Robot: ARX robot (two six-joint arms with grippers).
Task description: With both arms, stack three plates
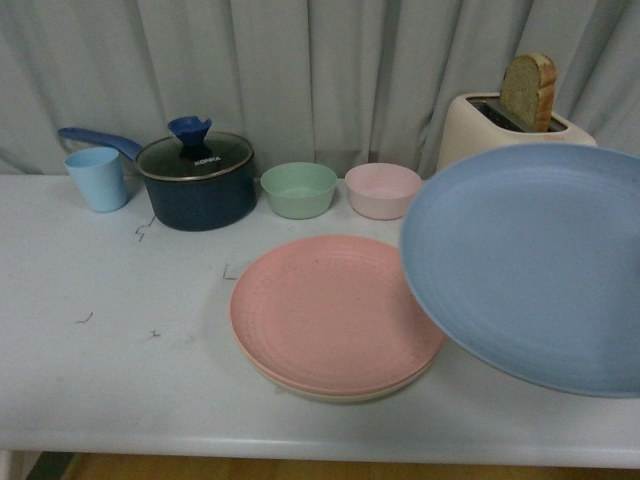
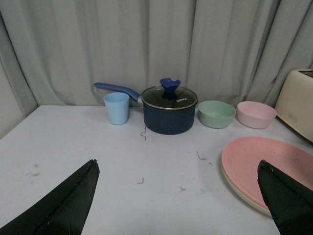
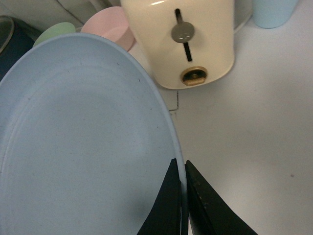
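The pink plate (image 1: 335,312) lies on the beige plate (image 1: 330,392) at the middle of the white table; only the beige rim shows. The blue plate (image 1: 525,265) hangs tilted in the air at the right, its edge overlapping the pink plate's right side. My right gripper (image 3: 181,169) is shut on the blue plate's (image 3: 78,142) rim; it is out of the front view. My left gripper (image 2: 178,166) is open and empty above the table, left of the pink plate (image 2: 264,164). Its fingertips (image 2: 88,171) stand far apart.
A dark blue pot (image 1: 197,180) with a glass lid and long handle, a light blue cup (image 1: 97,177), a mint-green bowl (image 1: 299,189) and a pale pink bowl (image 1: 382,190) line the back. A cream toaster (image 1: 500,125) with bread stands at the back right.
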